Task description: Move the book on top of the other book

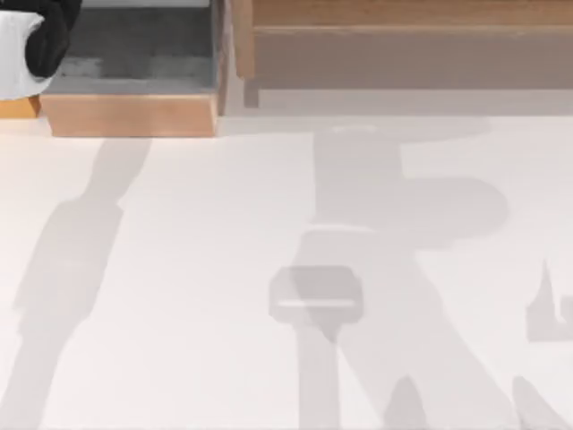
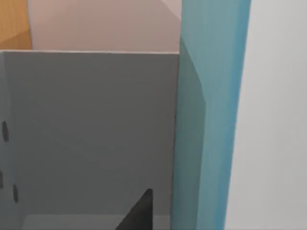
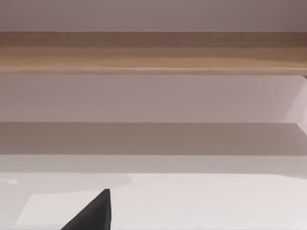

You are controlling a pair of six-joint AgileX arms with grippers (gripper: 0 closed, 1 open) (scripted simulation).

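Working close in at the table's far-left corner, left arm (image 1: 40,36) faces the grey inside of an open box beside an upright teal book (image 2: 211,115); finger spread cannot be told, so advance slowly, square to the cover

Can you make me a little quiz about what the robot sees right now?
1. True or false: the table in the top view is green.
2. In the left wrist view, what colour is the tall slab beside the grey panel? A) red B) light blue C) yellow
3. Fill in: the open box at the top view's upper left looks to be made of ____.

Key: 1 false, it is white; 2 B; 3 wood.
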